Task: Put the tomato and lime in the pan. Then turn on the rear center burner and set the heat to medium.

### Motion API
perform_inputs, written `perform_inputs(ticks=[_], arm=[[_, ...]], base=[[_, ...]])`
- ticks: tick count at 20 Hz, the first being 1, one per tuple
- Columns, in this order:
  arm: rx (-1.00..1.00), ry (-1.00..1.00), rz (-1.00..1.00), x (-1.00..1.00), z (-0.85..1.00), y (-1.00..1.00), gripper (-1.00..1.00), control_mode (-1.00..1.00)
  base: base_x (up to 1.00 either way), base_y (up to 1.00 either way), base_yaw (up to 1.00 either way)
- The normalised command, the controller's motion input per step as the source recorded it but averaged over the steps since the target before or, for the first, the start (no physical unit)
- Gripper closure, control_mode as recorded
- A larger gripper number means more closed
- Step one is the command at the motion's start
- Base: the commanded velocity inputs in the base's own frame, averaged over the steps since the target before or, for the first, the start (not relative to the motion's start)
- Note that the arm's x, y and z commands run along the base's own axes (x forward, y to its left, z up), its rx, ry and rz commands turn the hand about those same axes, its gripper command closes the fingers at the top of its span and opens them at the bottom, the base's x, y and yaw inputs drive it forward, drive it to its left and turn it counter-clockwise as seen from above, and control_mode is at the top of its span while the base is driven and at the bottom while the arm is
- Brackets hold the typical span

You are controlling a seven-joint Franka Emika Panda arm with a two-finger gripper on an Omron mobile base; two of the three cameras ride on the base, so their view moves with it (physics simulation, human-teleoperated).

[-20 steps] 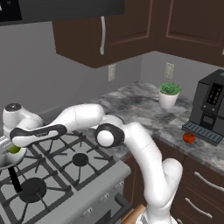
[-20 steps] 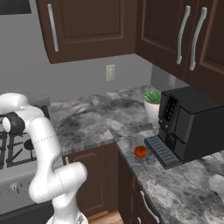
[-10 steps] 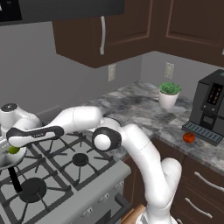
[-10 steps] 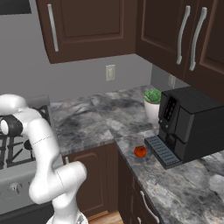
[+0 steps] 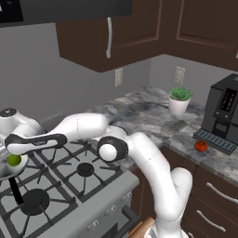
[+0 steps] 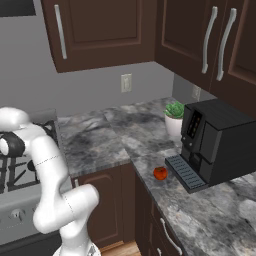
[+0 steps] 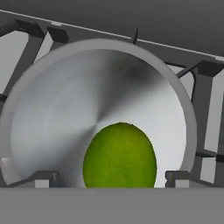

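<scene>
The lime (image 7: pixel 119 155) lies low inside the shiny silver pan (image 7: pixel 65 105), between my two finger tips (image 7: pixel 43 178) with a gap on each side. My gripper (image 7: pixel 111 178) is open, just above the pan. At the far left of the left base view, the gripper (image 5: pixel 14 153) hangs over the lime (image 5: pixel 14 160) and the pan (image 5: pixel 3 172), whose black handle (image 5: pixel 15 195) points toward the front. The tomato (image 5: pixel 200 146) (image 6: pixel 160 173) rests on the counter in front of the coffee machine. Black grates cover the stove (image 5: pixel 69 158); I cannot tell which burner is the rear center one.
A black coffee machine (image 5: pixel 223 118) (image 6: pixel 215 145) and a potted plant (image 5: pixel 178 100) (image 6: pixel 174 117) stand at the back of the marble counter (image 6: pixel 100 140). Dark cabinets (image 5: pixel 139 32) hang overhead. My arm stretches leftward across the stove.
My hand has drifted slightly left over the pan. The lime stays at the pan; the tomato has not moved.
</scene>
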Motion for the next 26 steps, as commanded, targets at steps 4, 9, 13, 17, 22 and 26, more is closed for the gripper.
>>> perform_inputs(ticks=[4, 9, 13, 17, 22, 26], arm=[[0.0, -0.02, 0.0, -0.15, 0.35, -0.17, -1.0, -1.0], [0.05, -0.02, 0.0, -0.46, 0.24, -0.63, -1.0, -1.0], [0.07, -0.05, 0.0, -0.59, 0.15, -0.69, -1.0, -1.0], [0.07, -0.05, 0.0, -0.67, 0.03, -0.78, -1.0, -1.0], [0.07, -0.06, 0.0, -0.57, 0.21, -0.75, -1.0, -1.0], [0.09, -0.06, 0.0, -0.57, 0.37, -0.76, -1.0, -1.0]], base=[[0.0, 0.0, 0.0], [0.0, 0.0, 0.0], [0.0, 0.0, 0.0], [0.0, 0.0, 0.0], [0.0, 0.0, 0.0], [0.0, 0.0, 0.0]])
